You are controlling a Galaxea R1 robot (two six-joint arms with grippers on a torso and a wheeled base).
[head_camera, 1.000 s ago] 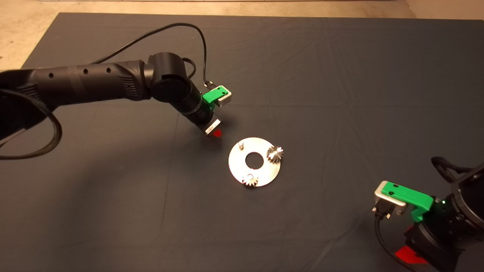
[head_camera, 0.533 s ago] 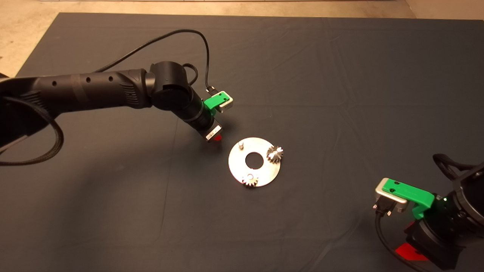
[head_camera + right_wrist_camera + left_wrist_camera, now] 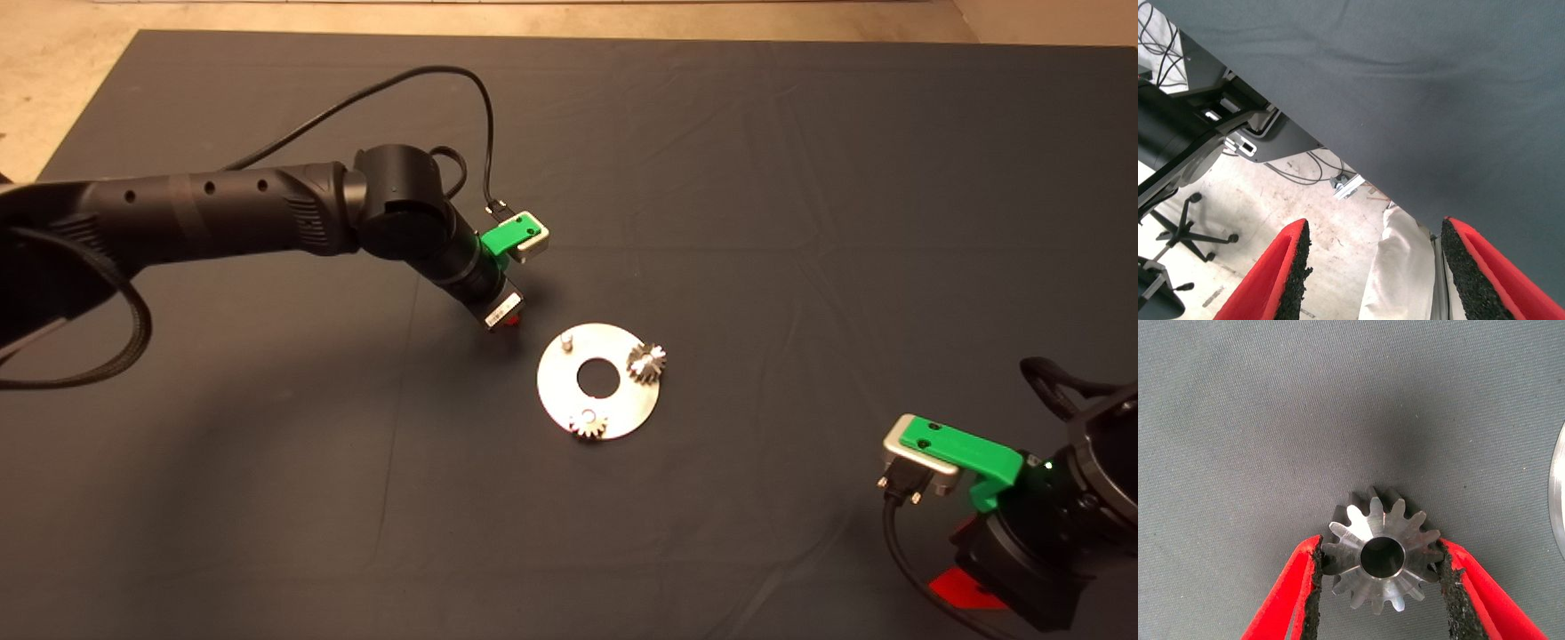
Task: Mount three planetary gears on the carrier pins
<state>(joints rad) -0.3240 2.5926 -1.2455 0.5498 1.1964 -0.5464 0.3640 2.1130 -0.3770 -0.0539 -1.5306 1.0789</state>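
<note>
My left gripper (image 3: 1379, 590) hangs low over the dark mat (image 3: 800, 178) just beside the disc (image 3: 597, 418), its fingers (image 3: 1295, 587) clamped on a third gear (image 3: 1381, 557), teeth pressed into both black pads. From above, that gear is hidden beneath my wrist. Two gears (image 3: 647, 360) already sit on the disc's carrier pins; one bare pin (image 3: 567, 340) stands nearest my left gripper. My right gripper (image 3: 1371, 267) waits at the tabletop's lower right edge, fingers apart, with a chair base (image 3: 1188, 233) and floor cables beyond. No readable writing shows anywhere.
</note>
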